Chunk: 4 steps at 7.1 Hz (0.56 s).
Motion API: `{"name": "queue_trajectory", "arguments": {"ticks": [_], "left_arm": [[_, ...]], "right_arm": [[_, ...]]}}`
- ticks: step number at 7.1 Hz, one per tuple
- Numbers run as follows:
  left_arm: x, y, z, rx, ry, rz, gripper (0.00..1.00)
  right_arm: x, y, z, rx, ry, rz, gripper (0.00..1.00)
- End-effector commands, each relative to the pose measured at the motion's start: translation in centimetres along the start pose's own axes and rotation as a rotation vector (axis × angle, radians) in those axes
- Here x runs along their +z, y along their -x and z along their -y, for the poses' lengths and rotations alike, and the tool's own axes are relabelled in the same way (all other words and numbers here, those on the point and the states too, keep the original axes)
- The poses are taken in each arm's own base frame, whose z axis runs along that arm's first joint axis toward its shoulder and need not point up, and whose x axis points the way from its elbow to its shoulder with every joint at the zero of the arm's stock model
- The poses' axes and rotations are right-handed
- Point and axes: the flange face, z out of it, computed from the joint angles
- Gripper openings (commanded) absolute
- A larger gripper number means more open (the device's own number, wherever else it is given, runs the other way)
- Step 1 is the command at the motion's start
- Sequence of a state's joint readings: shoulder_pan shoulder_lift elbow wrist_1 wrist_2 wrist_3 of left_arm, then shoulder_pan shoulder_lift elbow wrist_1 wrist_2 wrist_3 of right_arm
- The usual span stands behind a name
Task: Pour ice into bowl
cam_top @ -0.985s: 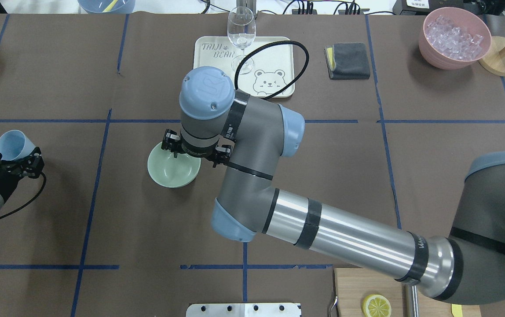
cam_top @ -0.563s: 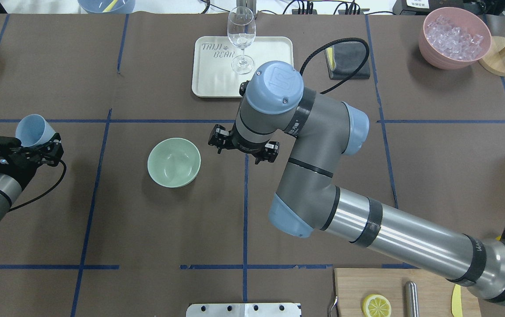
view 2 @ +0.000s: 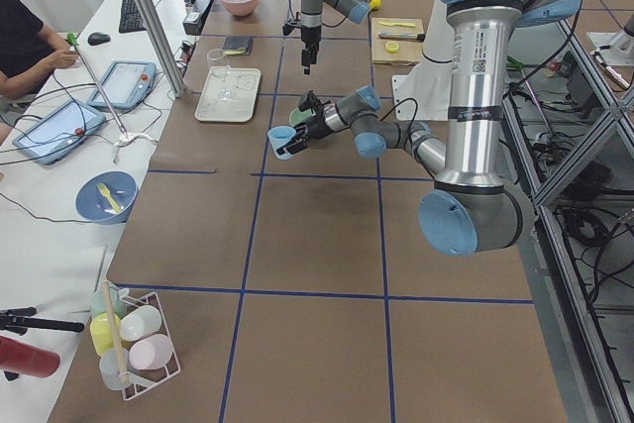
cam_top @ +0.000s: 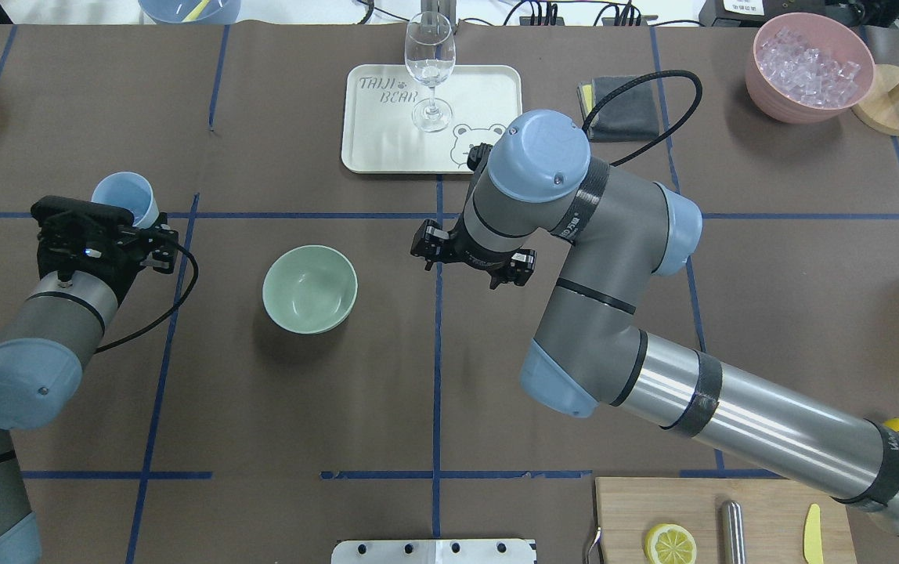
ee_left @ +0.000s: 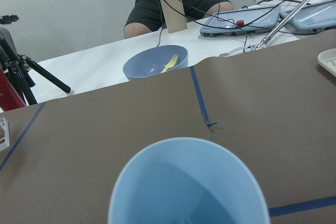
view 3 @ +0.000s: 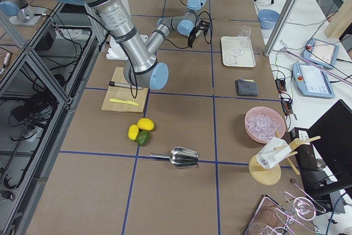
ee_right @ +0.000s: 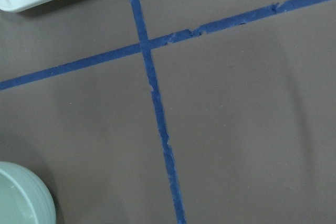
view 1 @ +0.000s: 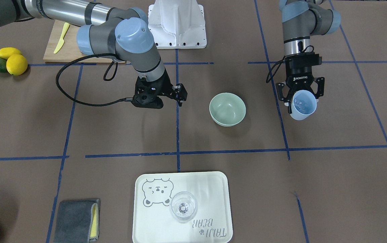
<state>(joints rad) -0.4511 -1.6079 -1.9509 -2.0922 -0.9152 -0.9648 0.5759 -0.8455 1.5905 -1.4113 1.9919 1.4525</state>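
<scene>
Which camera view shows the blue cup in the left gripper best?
Exterior front-facing: the blue cup shows nearly whole, mouth toward the camera, in the left gripper. Overhead, the gripper hides its lower part; the left wrist view crops it; both side views show it small.

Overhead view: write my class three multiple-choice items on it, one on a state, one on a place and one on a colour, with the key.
1. The bowl is: A full of water; B empty; C upside down.
2. The wine glass stands: A in the bowl; B on a shelf; C on the tray.
3. The cup in the left gripper is: A pink; B blue; C green.

Key: 1 B, its green inside shows bare. 2 C, the glass's foot rests on the tray. 3 B, the gripper is shut on a pale blue cup.
</scene>
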Motion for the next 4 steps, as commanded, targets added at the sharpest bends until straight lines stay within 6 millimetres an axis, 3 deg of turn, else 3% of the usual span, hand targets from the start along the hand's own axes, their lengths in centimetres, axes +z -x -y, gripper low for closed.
{"name": "queue_trajectory", "arguments": {"ticks": [1, 3, 4], "left_arm": [[-0.5, -2.5, 0.5, 0.062, 0.059, -0.058, 0.00], [-1.2, -4.7, -0.2, 0.122, 0.075, -0.080, 0.00], [-1.7, -6.0, -0.1, 0.152, 0.077, -0.095, 0.00]], "right_arm": [[-0.6, -1.1, 1.1, -0.002, 0.006, 0.003, 1.00], [-2.2, -4.9, 0.5, -0.026, 0.005, 0.014, 1.00], [-2.2, -5.0, 0.6, -0.027, 0.002, 0.013, 1.00]]}}
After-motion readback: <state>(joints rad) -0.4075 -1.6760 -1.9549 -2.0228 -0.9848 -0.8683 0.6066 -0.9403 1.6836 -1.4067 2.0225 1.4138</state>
